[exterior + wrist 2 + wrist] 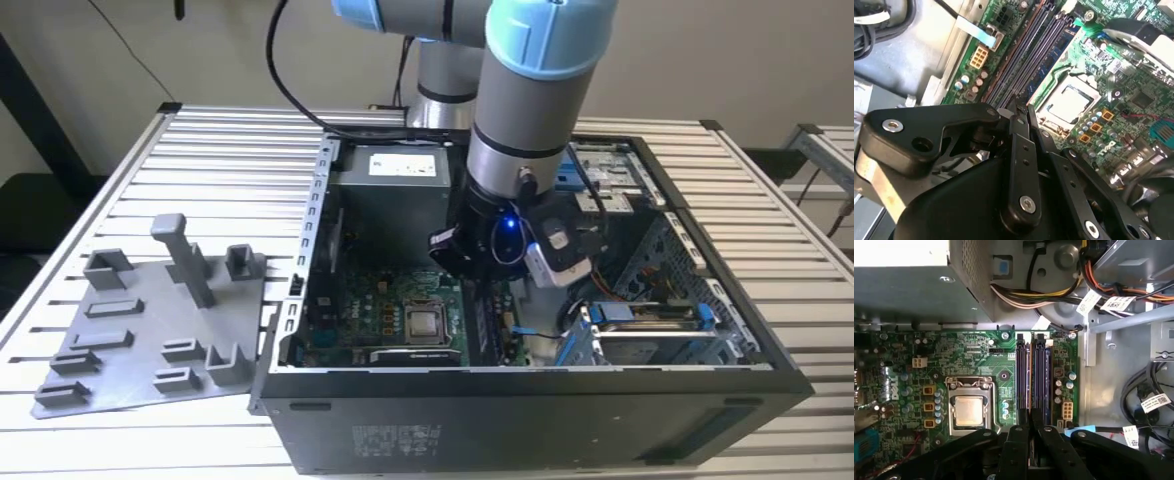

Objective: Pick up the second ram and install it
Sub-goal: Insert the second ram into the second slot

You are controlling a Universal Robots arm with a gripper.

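The second ram [1030, 375] is seen edge-on in the first wrist view. It looks like a long, very thin strip with a brownish top edge, so its flat faces cannot be made out. It runs straight along the bank of dark memory slots [1041, 375] on the green circuit board [969, 352]. It lies between two of the slots, beside the square metal processor socket [970, 410].

The end effector [1030, 415] sits over the middle of that strip. Its two black fingers [1023, 416] are drawn nearly together and clamped on the second ram, with only the strip's thickness between them. In the second wrist view the end effector [1021, 107] has its tips at the middle of the slot bank. Whether the strip is seated in a slot cannot be told.

In the exterior view the arm [534, 100] reaches down into the open computer case [534, 400]. The case stands on the slatted tabletop [80, 440] toward the exterior view's right. Near the tabletop's edge at the exterior view's left lies a flat grey holder tray [147, 340] with an upright post [180, 255], well apart from the end effector.
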